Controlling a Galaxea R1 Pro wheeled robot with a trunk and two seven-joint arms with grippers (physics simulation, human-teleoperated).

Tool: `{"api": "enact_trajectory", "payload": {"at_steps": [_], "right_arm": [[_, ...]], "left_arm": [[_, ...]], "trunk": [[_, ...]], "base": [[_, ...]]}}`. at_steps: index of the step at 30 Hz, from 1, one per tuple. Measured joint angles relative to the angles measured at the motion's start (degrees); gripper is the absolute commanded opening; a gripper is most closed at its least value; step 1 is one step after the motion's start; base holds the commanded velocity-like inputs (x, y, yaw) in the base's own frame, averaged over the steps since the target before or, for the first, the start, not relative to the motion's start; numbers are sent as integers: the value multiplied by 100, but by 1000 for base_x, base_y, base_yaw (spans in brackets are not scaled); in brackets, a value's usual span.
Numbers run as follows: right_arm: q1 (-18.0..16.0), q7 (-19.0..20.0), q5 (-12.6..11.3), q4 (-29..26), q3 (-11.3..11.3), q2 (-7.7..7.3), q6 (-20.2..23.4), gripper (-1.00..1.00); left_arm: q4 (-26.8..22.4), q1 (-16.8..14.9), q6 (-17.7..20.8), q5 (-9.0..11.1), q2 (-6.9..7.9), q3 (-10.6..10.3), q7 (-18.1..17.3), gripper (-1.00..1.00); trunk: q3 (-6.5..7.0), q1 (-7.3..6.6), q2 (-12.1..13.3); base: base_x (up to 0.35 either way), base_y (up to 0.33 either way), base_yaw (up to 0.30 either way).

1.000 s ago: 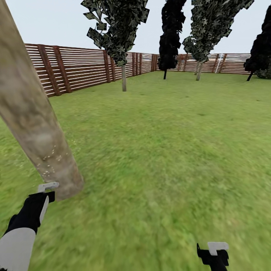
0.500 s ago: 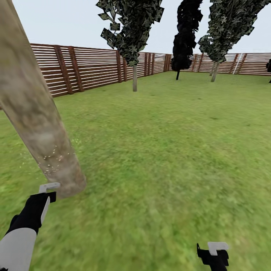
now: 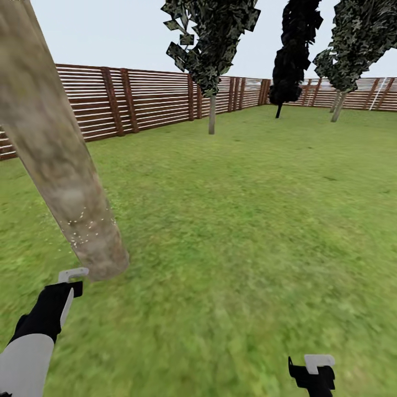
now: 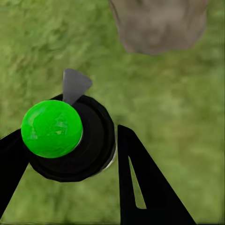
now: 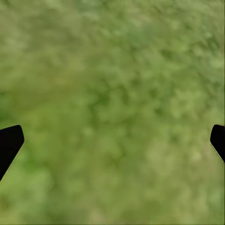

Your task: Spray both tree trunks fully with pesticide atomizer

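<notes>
Left gripper (image 4: pixel 70 154): the two black fingers (image 4: pixel 140 187) are clamped on the pesticide atomizer (image 4: pixel 70 140), a black round body with a bright green cap and a grey nozzle tab pointing toward the tree trunk (image 4: pixel 159 23). In the head view the left gripper (image 3: pixel 65 289) sits at the near left, just short of the trunk base, with a pale grey part at its tip.

Right gripper (image 5: pixel 112 140): the fingertips (image 5: pixel 9 143) stand wide apart at opposite edges of the wrist view, with nothing between them and blurred lawn (image 5: pixel 112 93) beyond. In the head view the right gripper (image 3: pixel 314 372) is at the near right, over grass.

Tree trunk (image 3: pixel 60 165): a thick mottled beige-grey column at the left, leaning in the view, with fine white specks on its lower part near the base.

Surroundings: the green lawn (image 3: pixel 248 220) extends far to a brown slatted wooden fence (image 3: pixel 149 102). Three thin-trunked trees (image 3: pixel 212 38) stand far off before the fence, the middle one nearly black.
</notes>
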Motion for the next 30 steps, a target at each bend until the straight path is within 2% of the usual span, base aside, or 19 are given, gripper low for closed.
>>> {"api": "enact_trajectory", "payload": {"at_steps": [18,22,24,25,27,30], "right_arm": [[2,-7,0,-1,0,-4,0,100],[1,-8,0,0,0,0,0,100],[1,-8,0,1,0,0,0,100],[1,-7,0,1,0,0,0,100],[1,-5,0,1,0,0,0,100],[2,-4,0,-1,0,0,0,100]], "left_arm": [[1,-1,0,-3,14,34,3,-100],[-1,0,-2,-4,18,30,8,-100],[-2,0,2,-15,33,41,214,-100],[-2,0,-2,8,34,39,462,-100],[-1,0,-10,78,25,31,530,-100],[1,-1,1,76,13,19,536,-100]], "trunk": [[0,-2,0],[0,-2,0],[0,-2,0],[0,-2,0],[0,-2,0],[0,-1,0]], "base": [[214,-216,8],[232,-200,211],[231,-201,270],[231,-202,275],[229,-202,271],[168,-233,89]]}}
